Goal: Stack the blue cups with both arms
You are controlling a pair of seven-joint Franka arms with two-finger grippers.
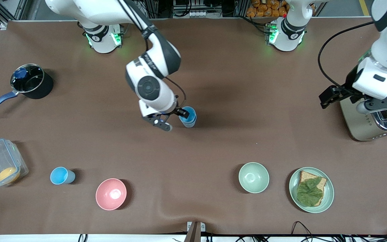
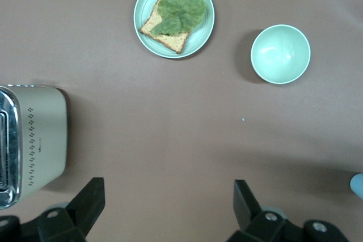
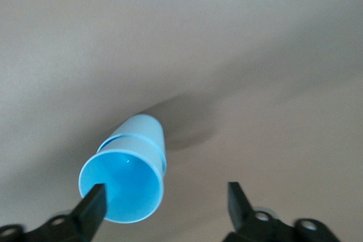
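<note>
The right hand (image 1: pixel 174 118) is spread above the nested blue cups (image 1: pixel 188 116), probably light, slippery plastic, best pinched at the rim; the left hand (image 2: pixel 164 208) waits spread.

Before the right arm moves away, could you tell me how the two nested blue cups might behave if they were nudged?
The nested blue cups look like thin plastic, so probably light and easily shoved. The stack stands taller than it is wide, with the upper cup sitting loosely in the lower, so it might tip or separate. The right claw is open above the rim; one finger is over it, not inside it.
</note>
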